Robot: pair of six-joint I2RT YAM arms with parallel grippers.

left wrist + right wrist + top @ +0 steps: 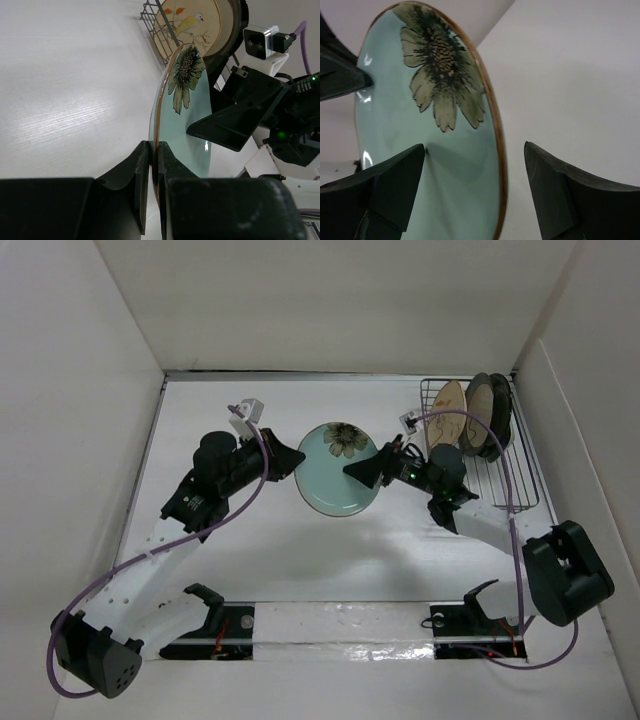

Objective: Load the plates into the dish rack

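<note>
A teal round plate [335, 475] with a flower print is held up over the middle of the table. My left gripper [298, 462] is shut on its left rim; in the left wrist view the copper rim [159, 125] runs down between the pinched fingers [142, 170]. My right gripper [362, 470] stands open on the plate's right side. In the right wrist view the teal plate [435, 125] has its rim between the two spread fingers [555, 185], with a gap on the outer side. The dish rack [512, 495] at the far right holds a tan plate [447, 412] and two darker-rimmed ones [480, 412] standing upright.
White walls enclose the table on the left, back and right. The rack [150, 15] and its tan bird-painted plate [190, 25] show behind the teal plate in the left wrist view. The right arm's black finger [235, 117] and cabling crowd the space to the plate's right.
</note>
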